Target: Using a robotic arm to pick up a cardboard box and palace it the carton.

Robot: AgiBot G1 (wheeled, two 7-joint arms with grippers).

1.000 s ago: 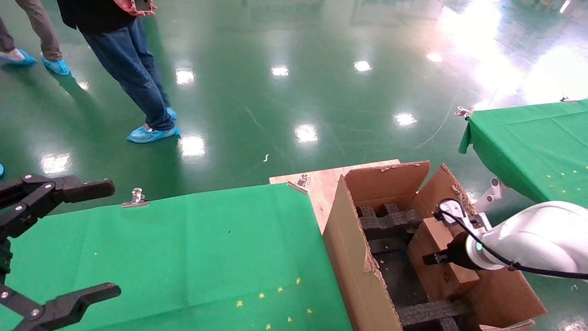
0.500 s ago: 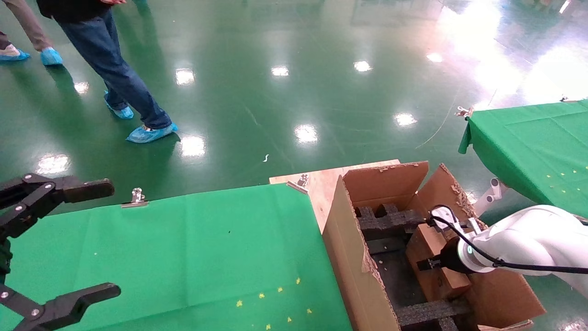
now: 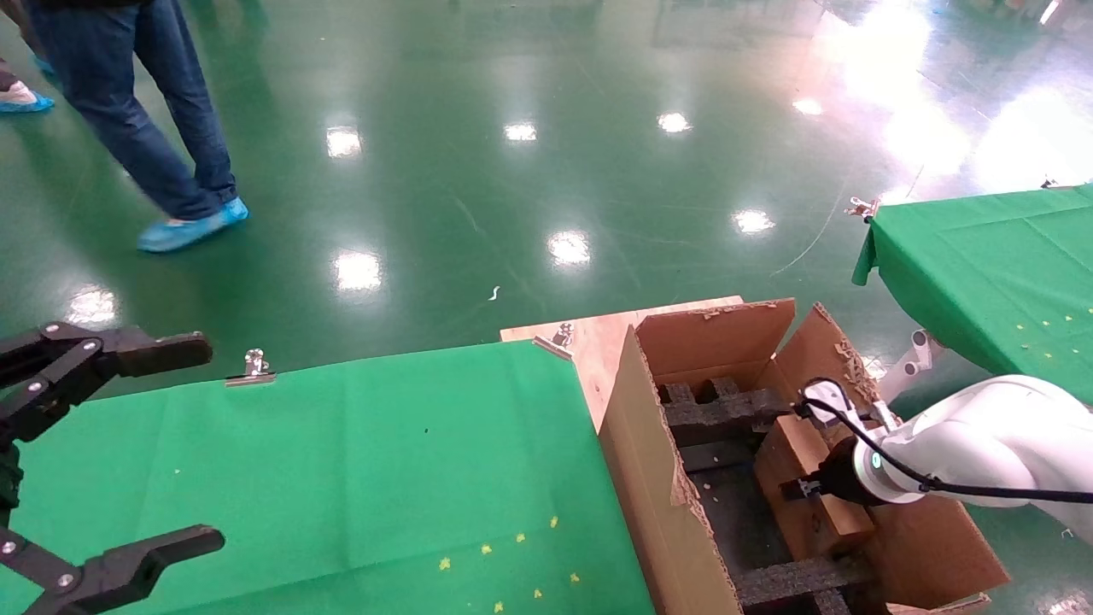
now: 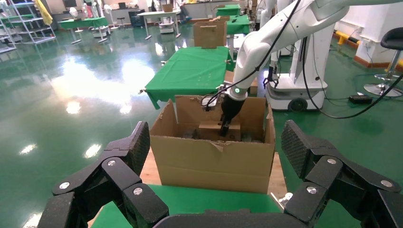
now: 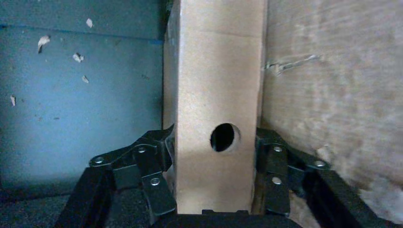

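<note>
Head view, my right arm: the robotic arm (image 3: 982,448) reaches in from the right, wrist down inside the carton (image 3: 649,478); can make out my fingertips from up here, at the cardboard box.
Head view, the box: the cardboard box (image 3: 798,478) is inside the carton, tilted, leaning against the right-hand wall, between the black foam inserts (image 3: 726,410).
Head view, my left side: left gripper (image 3: 128,444) hangs over the near left corner of the green table (image 3: 367,461), fingers spread wide, nothing in them.
Head view, background: a person in jeans (image 3: 128,94) with blue shoe covers on the shiny green floor, second green table (image 3: 990,265) far right.
Left wrist view: my own left fingers (image 4: 123,166) wide apart and empty in the foreground; past them the carton (image 4: 214,159) with my white arm (image 4: 266,42) reaching down into it, and the cardboard box (image 4: 214,129) sitting below the rim.
Right wrist view, grip: right gripper (image 5: 216,156) has its fingers (image 5: 152,164) opening at both broad sides of the cardboard box (image 5: 216,85), the narrow face with the round hole facing the camera. So letting go of it.
Right wrist view, surroundings: carton wall (image 5: 332,95) just beside the box on one side, dark foam floor with cardboard crumbs on the other.
</note>
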